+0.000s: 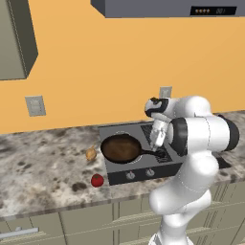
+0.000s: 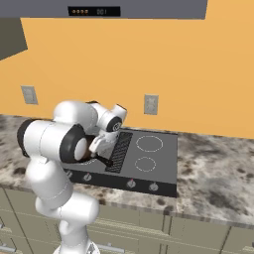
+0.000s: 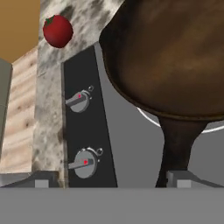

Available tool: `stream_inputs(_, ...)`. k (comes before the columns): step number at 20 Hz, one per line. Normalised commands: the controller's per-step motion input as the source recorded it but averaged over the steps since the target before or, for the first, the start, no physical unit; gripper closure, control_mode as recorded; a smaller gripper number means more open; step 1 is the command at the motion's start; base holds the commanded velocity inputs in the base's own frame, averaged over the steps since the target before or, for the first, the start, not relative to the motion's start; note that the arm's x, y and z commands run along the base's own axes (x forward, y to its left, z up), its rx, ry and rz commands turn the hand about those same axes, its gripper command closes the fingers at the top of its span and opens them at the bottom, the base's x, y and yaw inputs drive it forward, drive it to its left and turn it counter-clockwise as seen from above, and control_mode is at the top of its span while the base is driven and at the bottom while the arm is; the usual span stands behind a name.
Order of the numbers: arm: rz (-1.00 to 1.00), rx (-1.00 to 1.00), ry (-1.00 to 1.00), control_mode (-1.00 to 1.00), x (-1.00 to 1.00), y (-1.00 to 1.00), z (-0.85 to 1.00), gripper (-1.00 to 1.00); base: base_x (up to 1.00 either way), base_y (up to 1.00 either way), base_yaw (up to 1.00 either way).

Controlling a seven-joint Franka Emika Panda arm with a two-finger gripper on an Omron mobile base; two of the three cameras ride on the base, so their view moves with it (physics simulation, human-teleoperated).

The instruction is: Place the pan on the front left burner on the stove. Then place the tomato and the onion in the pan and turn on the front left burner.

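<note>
Pointing right toward the grille, pan (image 1: pixel 120 148) handle.

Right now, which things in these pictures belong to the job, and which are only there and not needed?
Belong to the job:
- pan, on the front left burner
- stove
- tomato, on the counter
- onion, on the counter
- gripper, open above the pan handle

Not needed:
- wall outlets
- range hood
- upper cabinet
</note>
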Motion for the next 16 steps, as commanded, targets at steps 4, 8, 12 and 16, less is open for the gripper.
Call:
stream_inputs(4,0.00,0.00,0.00,-1.00,0.00,0.37,0.06,-1.00,0.00,0.00,0.00)
stream_inputs(8,-0.12,0.00,0.00,-1.00,0.00,0.33,0.04,-1.00,0.00,0.00,0.00)
stream_inputs(12,-0.18,0.00,0.00,-1.00,0.00,0.18,0.28,-1.00,0.00,0.00,0.00)
stream_inputs(16,-0.19,0.00,0.03,-1.00,0.00,0.12,0.27,-1.00,0.00,0.00,0.00)
